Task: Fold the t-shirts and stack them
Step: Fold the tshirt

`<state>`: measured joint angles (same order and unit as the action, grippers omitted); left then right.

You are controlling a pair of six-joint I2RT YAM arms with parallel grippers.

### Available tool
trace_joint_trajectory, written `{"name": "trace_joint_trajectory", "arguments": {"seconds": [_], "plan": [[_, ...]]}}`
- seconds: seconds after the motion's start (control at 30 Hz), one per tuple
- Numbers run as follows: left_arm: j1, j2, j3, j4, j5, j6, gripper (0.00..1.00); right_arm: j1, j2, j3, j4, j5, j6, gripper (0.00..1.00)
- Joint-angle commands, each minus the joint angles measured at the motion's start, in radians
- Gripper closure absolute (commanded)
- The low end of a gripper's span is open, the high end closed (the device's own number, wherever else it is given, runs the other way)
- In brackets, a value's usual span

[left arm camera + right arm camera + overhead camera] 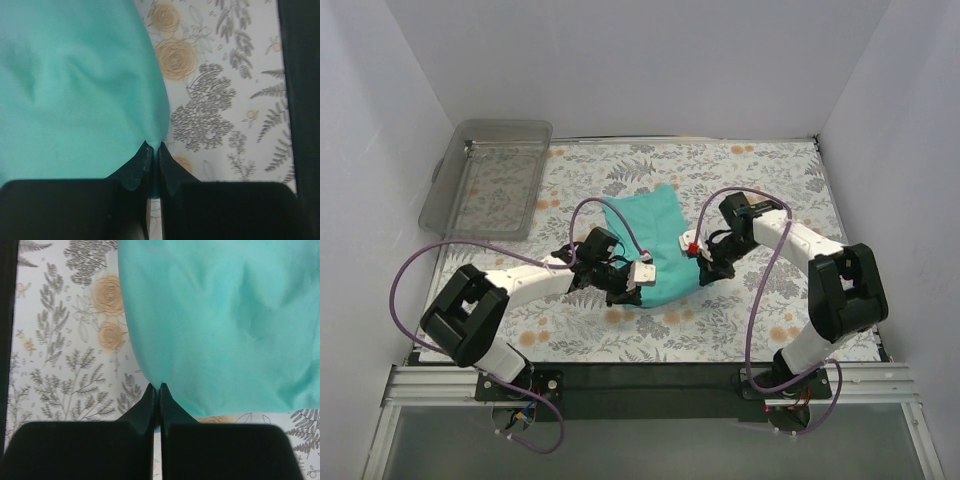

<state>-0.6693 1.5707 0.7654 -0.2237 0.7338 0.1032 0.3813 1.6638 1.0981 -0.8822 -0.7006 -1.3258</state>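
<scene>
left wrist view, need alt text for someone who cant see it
The left gripper, its two dark fingers closed together, pinches the edge of a teal t-shirt at bottom centre. The softly rumpled fabric fills the left half of the frame; a floral table cover shows on the right.

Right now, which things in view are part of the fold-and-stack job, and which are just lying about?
In the job:
- teal t-shirt
- left jaws, shut on one edge of it
- right jaws, shut on the opposite edge

Lying about:
- clear plastic bin, far left corner, apart from the shirt
- floral table cover, only the surface underneath
</scene>
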Motion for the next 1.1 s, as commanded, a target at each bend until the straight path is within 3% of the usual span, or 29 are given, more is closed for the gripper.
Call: {"name": "trace_joint_trajectory", "arguments": {"seconds": [0.0, 0.23, 0.37, 0.67, 1.07], "plan": [[-0.024, -0.13, -0.029, -0.062, 0.056, -0.126, 1.0, -0.004, -0.113, -0.047, -0.116, -0.065, -0.047, 0.99], [-0.049, -0.329, -0.034, -0.094, 0.087, -0.258, 1.0, -0.004, -0.257, -0.053, -0.205, -0.129, -0.049, 0.99], [-0.049, -0.367, -0.005, -0.132, 0.055, -0.273, 1.0, -0.005, -0.28, -0.003, -0.213, -0.151, -0.02, 0.99], [-0.03, -0.307, 0.089, -0.151, -0.007, -0.238, 1.0, -0.004, -0.153, 0.216, -0.222, -0.151, 0.017, 0.99], [0.171, -0.215, 0.198, -0.143, 0.09, -0.16, 1.0, -0.007, 0.042, 0.468, -0.232, -0.154, 0.059, 0.99]]}}
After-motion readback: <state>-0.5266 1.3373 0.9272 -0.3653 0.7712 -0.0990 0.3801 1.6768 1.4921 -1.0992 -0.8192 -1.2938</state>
